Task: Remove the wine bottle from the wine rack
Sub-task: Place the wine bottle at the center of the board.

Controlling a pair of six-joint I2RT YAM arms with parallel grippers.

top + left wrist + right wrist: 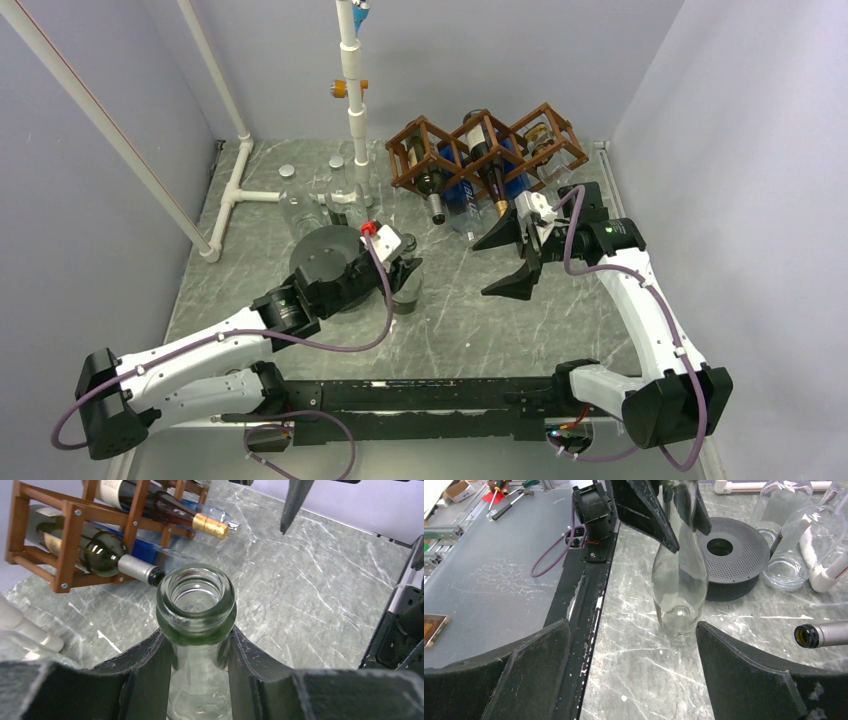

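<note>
Clear glass wine bottle (pixel 195 620), indistinct overhead, shows in wrist views gripped by left jaws; right jaws gape.

Light falls evenly and fairly brightly from overhead. In the top view the marble table (pixel 470 330) shows only short, soft shadows beneath the arms, and the whole picture is slightly soft with a lavender cast. In the left wrist view the clear bottle (pixel 196 605) has a sharp rim with pale highlights. The left gripper (pixel 198 675) clamped below that rim blurs toward the frame's bottom edge. Behind and left of the bottle, the wine rack (pixel 70 535) stays crisp, though its posts lean from wide-angle distortion. In the right wrist view white glare streaks the bottle's base. In front of the bottle, the spread right gripper (pixel 633 625) looms dark and soft.
</note>
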